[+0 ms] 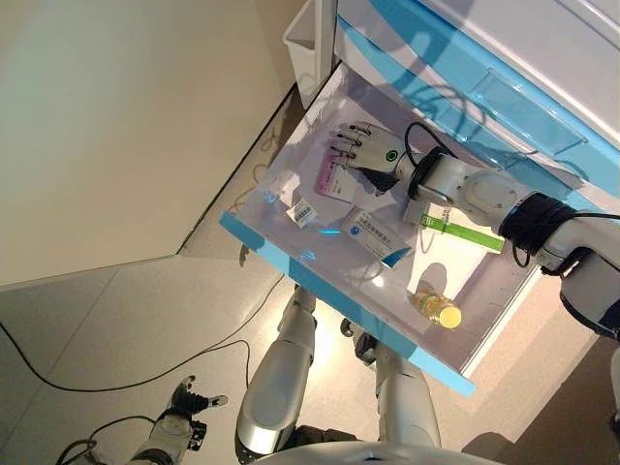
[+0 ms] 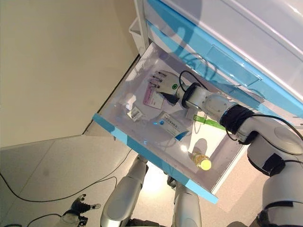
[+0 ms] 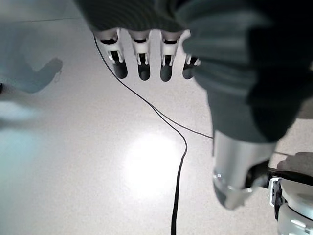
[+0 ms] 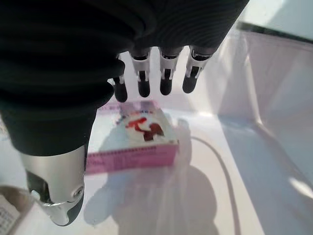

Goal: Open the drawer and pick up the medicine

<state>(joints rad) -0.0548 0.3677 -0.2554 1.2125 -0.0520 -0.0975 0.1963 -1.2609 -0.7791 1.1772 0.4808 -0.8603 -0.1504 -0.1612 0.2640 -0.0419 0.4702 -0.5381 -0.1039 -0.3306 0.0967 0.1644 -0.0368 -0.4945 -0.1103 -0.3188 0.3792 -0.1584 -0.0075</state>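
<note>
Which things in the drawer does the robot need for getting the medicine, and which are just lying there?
For the job:
open drawer
pink medicine box, under the open right hand

Just lying there:
blue and white box
green box
yellow-capped bottle
small white pack
left hand, idle down by the floor

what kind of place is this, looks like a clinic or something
Probably a clinic or pharmacy store room: a white cabinet with blue-edged drawers, the open drawer holding a pink medicine box, other medicine boxes and a small yellow bottle.
</note>
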